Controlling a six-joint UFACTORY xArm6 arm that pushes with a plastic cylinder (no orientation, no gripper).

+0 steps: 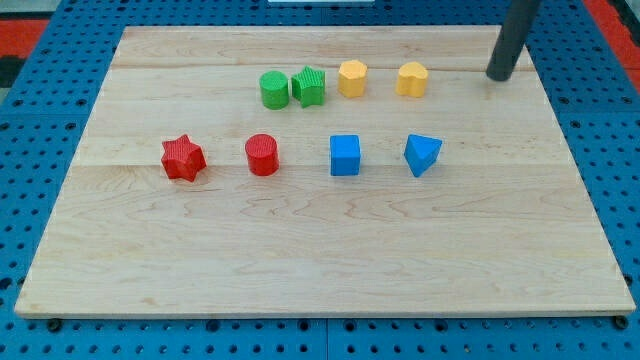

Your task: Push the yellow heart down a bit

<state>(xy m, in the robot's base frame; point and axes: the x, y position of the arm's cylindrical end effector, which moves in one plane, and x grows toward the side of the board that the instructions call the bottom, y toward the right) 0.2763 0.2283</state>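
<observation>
**Spotter:** Run me across the board, left to right.

**Operator:** Lower row first: red star (183, 158) at centre left, red cylinder (262, 154), blue cube (345, 155), blue triangular block (422, 154). Upper row: green cylinder (274, 89) touching a green block (309, 86), then a yellow hexagon (352, 77), then the yellow heart (412, 78) in the upper right of the frame, apart from the hexagon. My tip (499, 76) sits further right, well clear of the heart at roughly its height in the frame, resting on the wooden board (320, 250) and touching no block. It's a bare rod, so there are no jaws to open or close.

**Spotter:** How will the heart handle?

**Operator:** I judge it light, rigid and quick to slide on smooth wood, so it may spin if nudged off-centre. There's nothing to grasp; I'd contact its upper edge, mid-width, and press toward the frame's bottom.

**Spotter:** Which way does it point?

**Operator:** Too small to be sure. It looks nearly as wide as tall, no clear long axis; the lobes seem toward the bottom. The blue triangular block lies directly below, so a short push only.
</observation>
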